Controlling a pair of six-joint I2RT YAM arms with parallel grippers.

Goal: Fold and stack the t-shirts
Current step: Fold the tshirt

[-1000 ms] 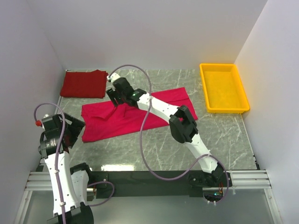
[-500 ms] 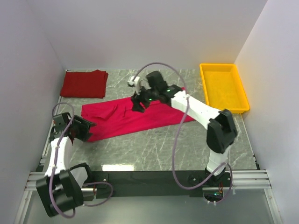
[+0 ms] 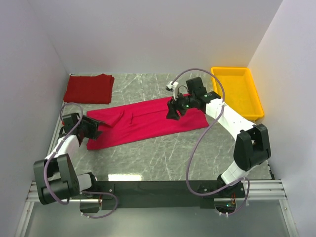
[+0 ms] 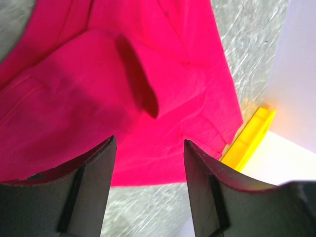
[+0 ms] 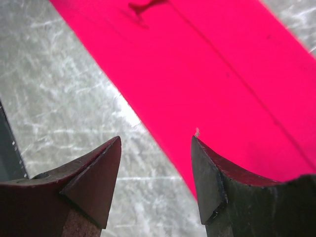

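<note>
- Crimson t-shirt (image 3: 148, 121): lies long and mostly flat across the middle of the grey marble table (image 3: 197, 153), with a raised crease near its left end.
- Darker red t-shirt (image 3: 89, 89): folded, at the far left corner, apart from the crimson one.
- Yellow tray (image 3: 237, 94): far right corner.
- Left pincer (image 4: 148, 143): jaws apart with nothing between them, at the crimson shirt's left end.
- Right pincer (image 5: 155, 140): jaws apart and holding nothing, above that shirt's right part, near its edge.
</note>
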